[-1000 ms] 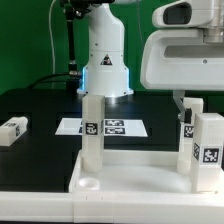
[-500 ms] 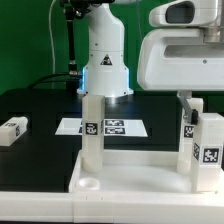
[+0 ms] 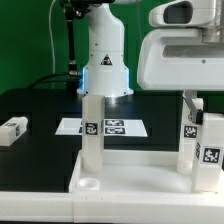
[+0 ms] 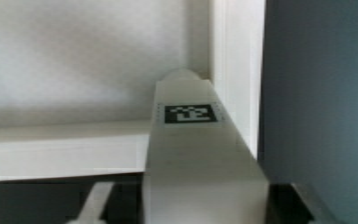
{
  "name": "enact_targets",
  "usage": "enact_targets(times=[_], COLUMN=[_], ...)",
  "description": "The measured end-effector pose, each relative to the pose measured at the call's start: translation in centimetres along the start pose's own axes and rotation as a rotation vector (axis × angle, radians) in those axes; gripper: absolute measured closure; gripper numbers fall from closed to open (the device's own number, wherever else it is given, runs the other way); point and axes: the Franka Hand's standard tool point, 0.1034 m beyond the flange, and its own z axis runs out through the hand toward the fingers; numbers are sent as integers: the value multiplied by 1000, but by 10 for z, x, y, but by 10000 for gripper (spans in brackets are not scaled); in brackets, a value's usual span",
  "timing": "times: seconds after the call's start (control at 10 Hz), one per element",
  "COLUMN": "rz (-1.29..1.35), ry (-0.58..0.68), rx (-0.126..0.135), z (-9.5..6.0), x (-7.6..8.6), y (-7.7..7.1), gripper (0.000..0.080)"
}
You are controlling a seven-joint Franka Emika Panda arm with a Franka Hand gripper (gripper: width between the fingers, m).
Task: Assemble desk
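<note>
The white rimmed tabletop [image 3: 130, 178] lies at the front of the table. One tagged leg [image 3: 92, 130] stands upright at its far left corner. Another leg [image 3: 210, 152] stands at its far right corner. My gripper [image 3: 189, 108] reaches down from the upper right. It is shut on a third leg [image 3: 187, 138] and holds it upright at the tabletop's right front corner. In the wrist view this leg [image 4: 202, 140] fills the gap between my fingers [image 4: 105, 200], with the tabletop rim [image 4: 69, 140] behind it. A fourth leg [image 3: 12, 128] lies loose on the black table at the exterior view's left.
The marker board [image 3: 113, 127] lies flat behind the tabletop, in front of the arm's base [image 3: 105, 70]. A green backdrop stands at the far side.
My gripper and the leg it holds have barely moved. The other legs and the tabletop have not moved.
</note>
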Motion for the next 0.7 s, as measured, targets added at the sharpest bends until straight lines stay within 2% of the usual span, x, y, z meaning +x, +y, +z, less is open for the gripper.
enact_targets(times=[0.4, 0.7], rz=[517, 757], ry=[1, 15], rx=[8, 17], z=[1, 3], x=[-1, 1], y=[0, 1], gripper=[512, 512])
